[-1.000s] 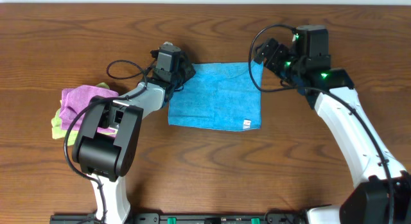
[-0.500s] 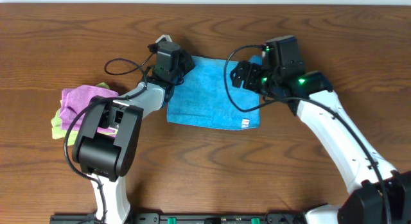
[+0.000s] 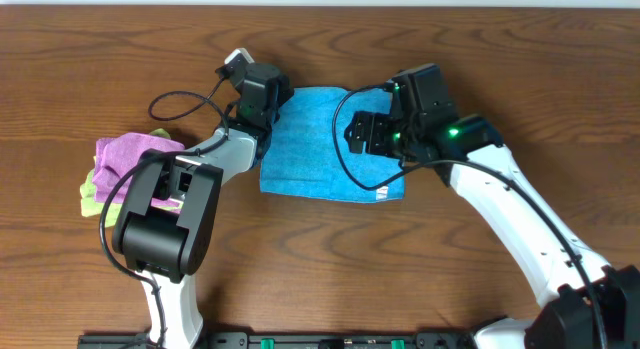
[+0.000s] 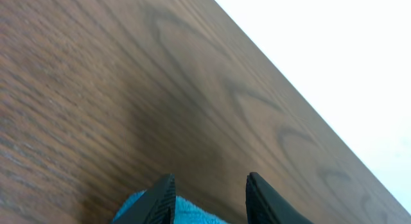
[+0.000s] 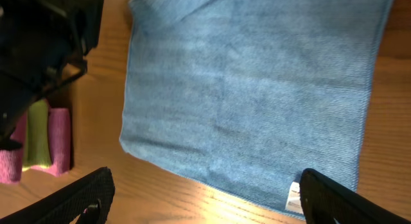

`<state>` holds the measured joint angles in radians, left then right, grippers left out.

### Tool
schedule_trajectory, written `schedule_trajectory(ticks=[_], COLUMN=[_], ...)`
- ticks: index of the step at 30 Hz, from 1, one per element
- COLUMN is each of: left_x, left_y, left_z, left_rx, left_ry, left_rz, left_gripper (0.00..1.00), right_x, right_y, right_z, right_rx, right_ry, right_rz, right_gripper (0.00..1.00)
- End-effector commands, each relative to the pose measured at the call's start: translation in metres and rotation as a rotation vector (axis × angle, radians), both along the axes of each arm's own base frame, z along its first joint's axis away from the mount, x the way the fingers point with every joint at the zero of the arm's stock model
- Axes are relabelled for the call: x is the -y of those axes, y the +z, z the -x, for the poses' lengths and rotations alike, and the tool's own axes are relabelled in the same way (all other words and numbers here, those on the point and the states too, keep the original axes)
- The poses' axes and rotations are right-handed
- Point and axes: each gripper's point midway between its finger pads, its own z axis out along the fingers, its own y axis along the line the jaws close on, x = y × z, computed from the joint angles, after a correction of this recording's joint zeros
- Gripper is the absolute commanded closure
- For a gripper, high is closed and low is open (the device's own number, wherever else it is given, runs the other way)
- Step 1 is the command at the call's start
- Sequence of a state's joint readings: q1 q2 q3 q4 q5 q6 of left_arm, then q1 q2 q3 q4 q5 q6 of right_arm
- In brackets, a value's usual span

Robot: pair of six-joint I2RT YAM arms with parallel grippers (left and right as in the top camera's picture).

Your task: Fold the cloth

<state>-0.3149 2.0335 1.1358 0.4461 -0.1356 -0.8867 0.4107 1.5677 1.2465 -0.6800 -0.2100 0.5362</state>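
Blue cloth [image 3: 310, 149]: lies flat and unfolded on the desk [image 3: 520, 49], at the centre of the overhead frame. Its white tag [image 5: 293, 197] sits at the lower-right corner.
Left fingers [image 4: 164, 198]: at the cloth's upper-left corner and parted. Bare wood shows between the tips, and a blue edge peeks in low between them. They are not pinching anything.
Right fingers [image 5: 83, 198]: spread wide and empty, hovering above the right half of the cloth. Both tips sit at the bottom corners of the right wrist view.
Step in hand: judged to be getting a hold on an edge, one arm to each side, before the first fold.
Doing it well: bring the right fingers down onto one corner on the right side, not the middle of the cloth. Catch a single layer and close fully. Close the left fingers on the corner they straddle. Lift both corners level, then carry them across to meet the opposite edge squarely.
Risk: a mid-cloth pinch would bunch the fabric, and uneven lifts would skew the fold.
Pile of pink and green cloths [image 3: 120, 167]: at the left of the overhead frame, well apart from the blue cloth and best left undisturbed.
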Motion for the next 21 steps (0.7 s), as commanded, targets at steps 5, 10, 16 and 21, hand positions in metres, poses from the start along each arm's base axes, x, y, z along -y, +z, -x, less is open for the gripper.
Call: schedule_trajectory(ticks=[5, 10, 16, 21], left_x=[-0.03, -0.018, 0.001, -0.015], left_y=[0.015, 0.025, 0.036, 0.048], left_z=[-0.016, -0.02, 0.015, 0.08], left_rx=[0.061, 0.081, -0.035, -0.266], left_ry=[0.084, -0.084, -0.306, -0.326], left_rz=[-0.018, -0.005, -0.052, -0.089], left_gripper=[0.58, 0.49, 0.46, 0.38], right_x=[-0.01, 0.001, 0.011, 0.029], right_y=[0.01, 0.008, -0.005, -0.02], right_z=[0.007, 0.001, 0.022, 0.053], right_rx=[0.033, 0.053, -0.056, -0.208], right_ry=[0.043, 0.004, -0.019, -0.065], right_rz=[0.008, 0.063, 0.096, 0.163], right_gripper=[0.08, 0.08, 0.08, 0.04])
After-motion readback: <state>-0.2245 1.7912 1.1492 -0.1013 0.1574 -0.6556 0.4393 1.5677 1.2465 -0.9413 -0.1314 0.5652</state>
